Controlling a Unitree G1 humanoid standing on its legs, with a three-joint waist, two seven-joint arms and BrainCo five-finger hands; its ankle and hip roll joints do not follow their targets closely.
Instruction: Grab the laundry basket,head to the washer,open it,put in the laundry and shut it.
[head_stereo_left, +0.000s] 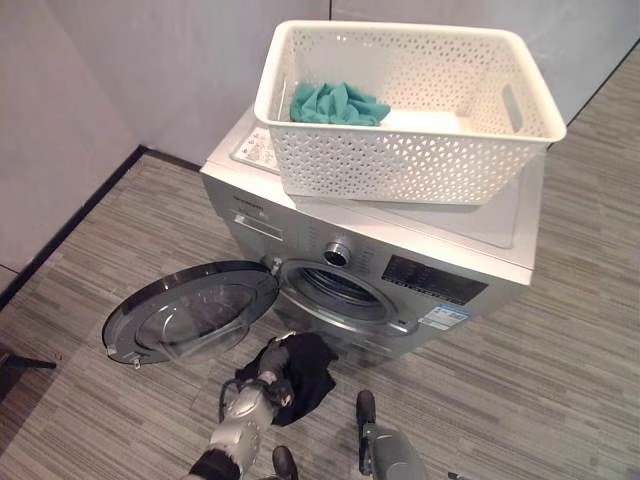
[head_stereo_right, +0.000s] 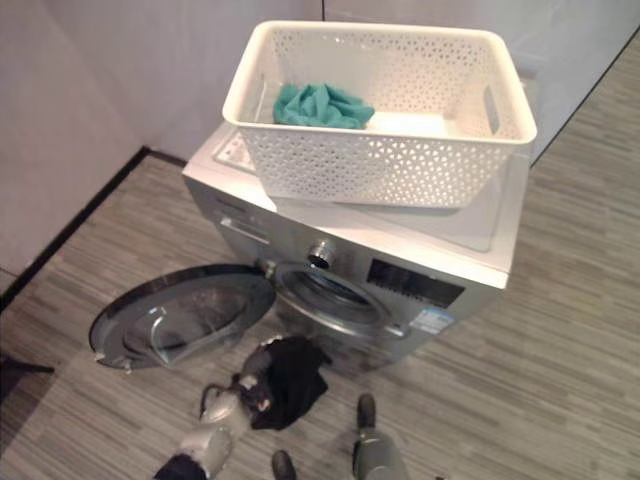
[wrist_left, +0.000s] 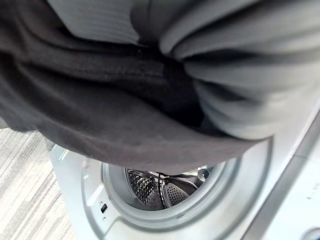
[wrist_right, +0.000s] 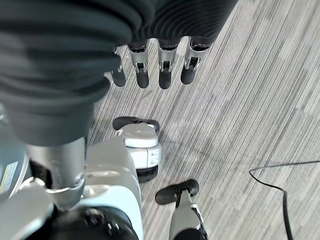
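a white perforated plastic laundry basket (head_stereo_left: 420, 160) is seated on top of the silver front-loading washer (head_stereo_left: 300, 235), upper centre of the frame, with a teal cloth (head_stereo_left: 335, 104) inside. the round glass washer door (head_stereo_left: 190, 312) is swung open at lower left. the left hand (head_stereo_left: 272, 366) is closed round a black garment (head_stereo_left: 305, 375), just before the drum opening (head_stereo_left: 335, 292). the right hand (wrist_right: 160, 60) is held over the floor, fingers relaxed.
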